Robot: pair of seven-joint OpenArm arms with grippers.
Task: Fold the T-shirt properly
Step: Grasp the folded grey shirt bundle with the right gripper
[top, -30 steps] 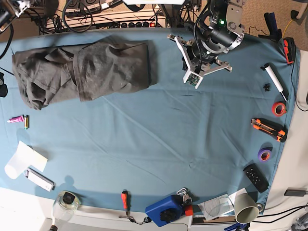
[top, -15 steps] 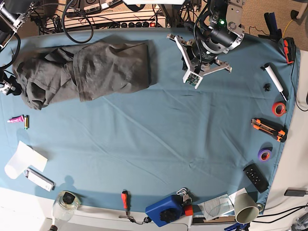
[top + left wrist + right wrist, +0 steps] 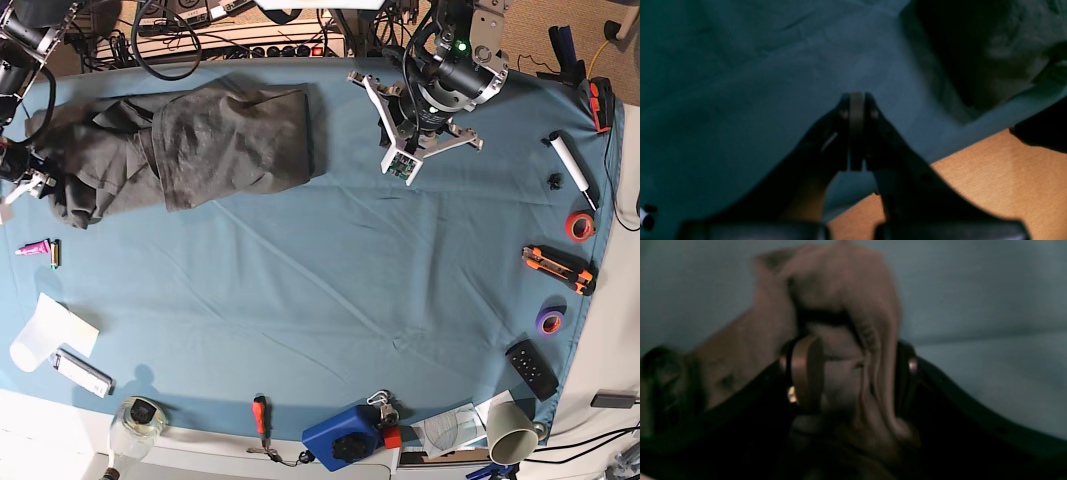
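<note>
Shirt (image 3: 185, 145) lies crumpled at the far edge of your blue-covered surface (image 3: 330, 290), where your right claw (image 3: 848, 373) has its jaws spread around a bunched fold of it, while your left claw (image 3: 856, 133) hovers pinched tight and empty over the cloth.

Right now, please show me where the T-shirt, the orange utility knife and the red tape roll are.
T-shirt (image 3: 235, 140), base view, on its flat folded body.
Orange utility knife (image 3: 558, 269), base view, on the middle of its handle.
Red tape roll (image 3: 580, 226), base view, on its ring.
</note>
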